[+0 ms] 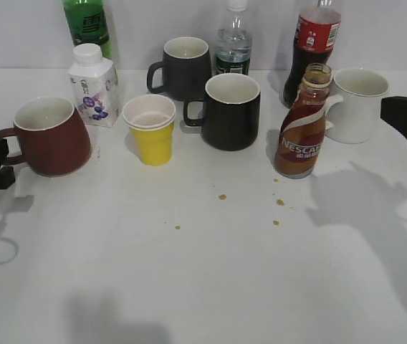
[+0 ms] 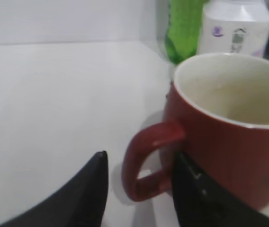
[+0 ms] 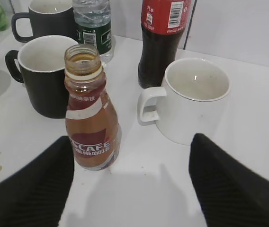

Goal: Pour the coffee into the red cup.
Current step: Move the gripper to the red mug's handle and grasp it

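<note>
I have the left end effector [image 2: 139, 189] spread apart just short of the handle of the red cup [image 1: 51, 136] at far left to steady it, while the right end effector [image 3: 132, 184], wide open, faces the uncapped coffee [image 1: 303, 129] standing right of centre, ready to grasp.

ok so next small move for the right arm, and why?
Probably ease the right claw forward until its open fingers flank the coffee bottle, then close. The bottle stands uncapped and upright just ahead, not yet between the fingers; the left claw does not yet bracket the red cup handle.
</note>
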